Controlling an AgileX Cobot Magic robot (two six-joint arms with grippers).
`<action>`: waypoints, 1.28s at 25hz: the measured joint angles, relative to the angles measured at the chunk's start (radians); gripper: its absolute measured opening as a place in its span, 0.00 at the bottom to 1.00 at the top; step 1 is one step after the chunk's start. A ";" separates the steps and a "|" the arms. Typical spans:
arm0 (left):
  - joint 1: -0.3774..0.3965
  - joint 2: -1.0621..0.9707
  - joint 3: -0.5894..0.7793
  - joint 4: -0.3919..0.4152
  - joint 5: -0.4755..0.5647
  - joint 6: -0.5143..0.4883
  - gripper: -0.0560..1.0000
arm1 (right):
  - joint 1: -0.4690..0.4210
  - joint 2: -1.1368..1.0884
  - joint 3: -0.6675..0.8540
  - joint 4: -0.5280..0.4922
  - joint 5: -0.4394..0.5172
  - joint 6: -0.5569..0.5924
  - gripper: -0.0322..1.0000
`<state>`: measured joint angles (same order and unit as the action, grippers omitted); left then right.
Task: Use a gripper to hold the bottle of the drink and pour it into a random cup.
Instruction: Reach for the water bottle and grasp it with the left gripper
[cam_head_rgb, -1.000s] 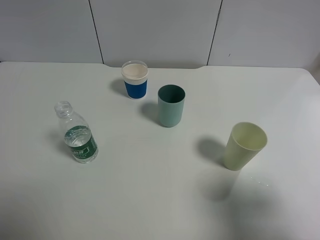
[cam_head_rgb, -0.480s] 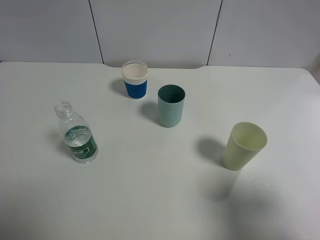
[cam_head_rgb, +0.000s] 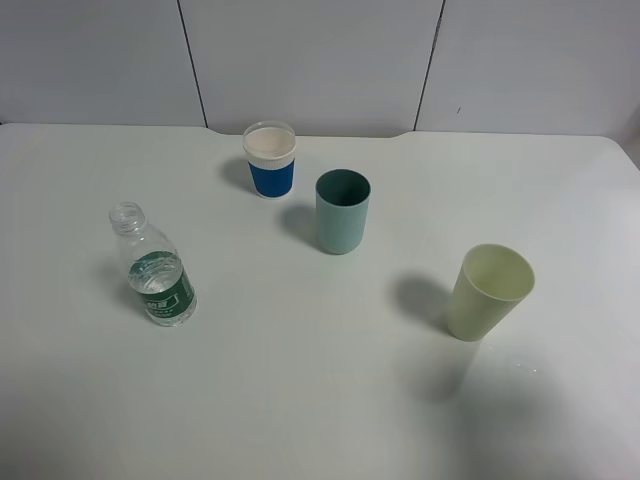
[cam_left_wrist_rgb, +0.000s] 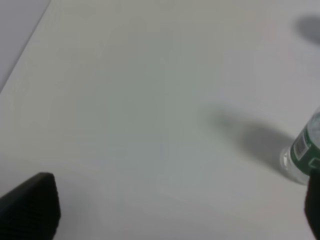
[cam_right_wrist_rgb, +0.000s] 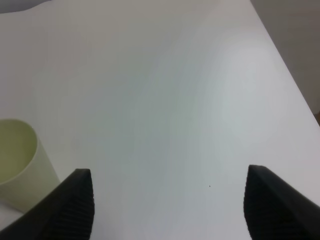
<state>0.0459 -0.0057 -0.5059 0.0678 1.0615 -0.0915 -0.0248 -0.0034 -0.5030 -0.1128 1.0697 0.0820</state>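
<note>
Clear plastic bottle (cam_head_rgb: 155, 270) stands alone, centre left of the high view; blue cup (cam_head_rgb: 270, 160), teal cup (cam_head_rgb: 342, 211) and pale cup (cam_head_rgb: 488, 292) wait rightward. Left wrist: left gripper (cam_left_wrist_rgb: 172, 210) spread wide, bottle near 1 finger. Right wrist: right gripper (cam_right_wrist_rgb: 172, 205) spread, empty. Grasp and pour both look undone.

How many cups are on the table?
3: a blue cup at the back, a teal cup near the middle, a cream cup on the right. None appears hidden.
</note>
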 joint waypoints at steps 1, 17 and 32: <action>0.000 0.000 0.000 0.000 0.000 0.000 1.00 | 0.000 0.000 0.000 0.000 0.000 0.000 0.65; 0.000 0.000 0.000 0.000 0.000 0.000 1.00 | 0.000 0.000 0.000 0.000 0.000 0.000 0.65; 0.000 0.000 0.000 0.000 0.000 0.000 1.00 | 0.000 0.000 0.000 0.000 0.000 0.000 0.65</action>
<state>0.0459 -0.0057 -0.5059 0.0678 1.0615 -0.0915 -0.0248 -0.0034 -0.5030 -0.1128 1.0697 0.0820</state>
